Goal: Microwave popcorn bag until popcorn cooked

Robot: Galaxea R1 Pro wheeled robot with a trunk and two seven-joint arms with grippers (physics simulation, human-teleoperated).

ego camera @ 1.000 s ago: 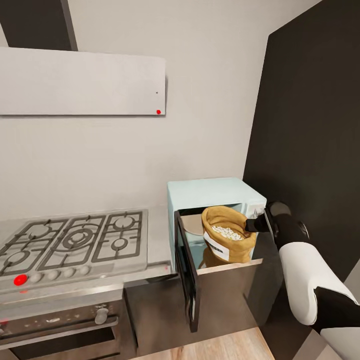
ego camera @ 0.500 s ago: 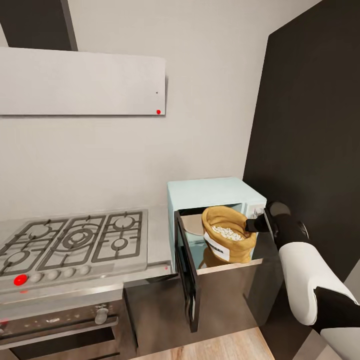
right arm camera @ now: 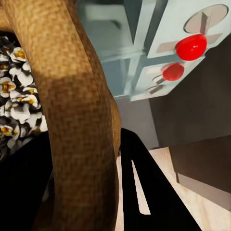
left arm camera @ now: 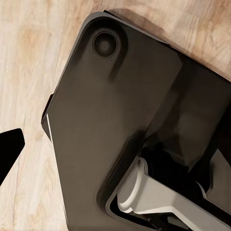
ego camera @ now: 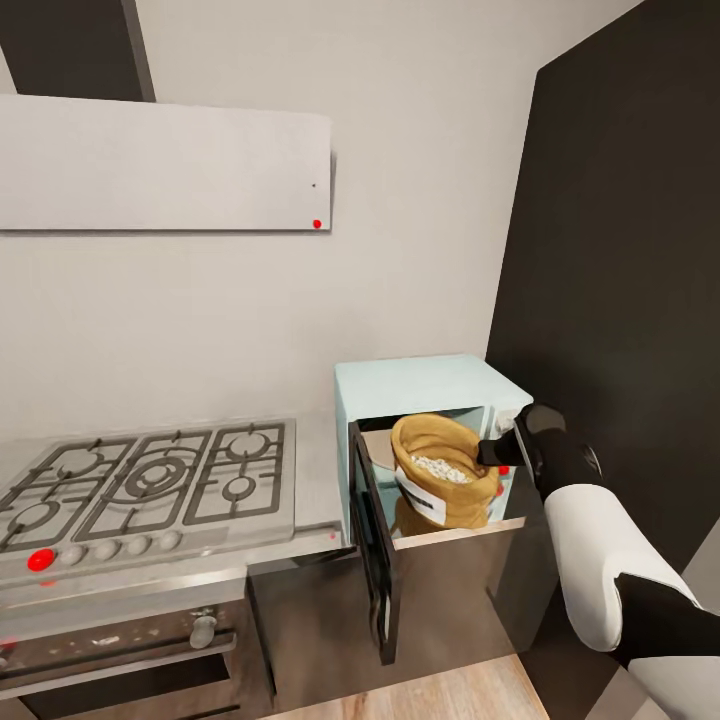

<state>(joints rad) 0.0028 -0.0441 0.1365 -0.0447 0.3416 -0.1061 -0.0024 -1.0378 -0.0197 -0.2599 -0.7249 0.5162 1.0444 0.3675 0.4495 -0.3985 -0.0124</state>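
Right arm reached in from the side, right gripper (ego camera: pixel 492 452) clamped on rolled rim of popcorn bag (ego camera: pixel 441 487), bag just in front of open microwave (ego camera: pixel 420 385) at worktop's right end, white label print too small to read, left gripper's jaws impossible to tell

My head cam looks down at microwave (ego camera: pixel 425 400); right wrist cam close on same popcorn bag (right arm camera: pixel 77 110); left wrist faces floor (left arm camera: pixel 24 62).
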